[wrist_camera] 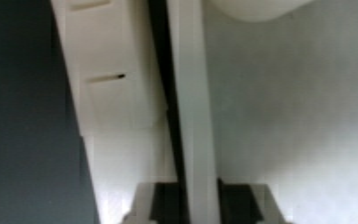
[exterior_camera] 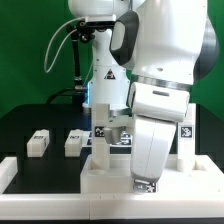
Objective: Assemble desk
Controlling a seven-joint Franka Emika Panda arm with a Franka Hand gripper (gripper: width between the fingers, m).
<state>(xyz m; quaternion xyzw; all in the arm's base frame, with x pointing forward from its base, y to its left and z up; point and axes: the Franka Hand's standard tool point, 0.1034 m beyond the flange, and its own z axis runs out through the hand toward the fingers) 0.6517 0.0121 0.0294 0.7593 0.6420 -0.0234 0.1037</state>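
The desk's white tabletop (exterior_camera: 108,168) lies at the front of the black table, partly behind my arm. In the wrist view a thin white wall of the tabletop (wrist_camera: 190,110) runs straight between my dark fingers (wrist_camera: 155,203), which press on it from both sides. A small dark hole (wrist_camera: 115,75) shows in the white panel beside that wall. My gripper (exterior_camera: 118,138) is low over the tabletop and shut on it; it also shows in the wrist view (wrist_camera: 194,205). Two loose white legs with tags (exterior_camera: 38,142) (exterior_camera: 73,143) lie apart on the exterior view's left.
A long white rail (exterior_camera: 60,182) edges the table's front. The marker board's tags (exterior_camera: 101,131) show just behind the gripper. A green backdrop and black cables stand behind the arm. The big arm body (exterior_camera: 160,110) hides part of the exterior view's right side.
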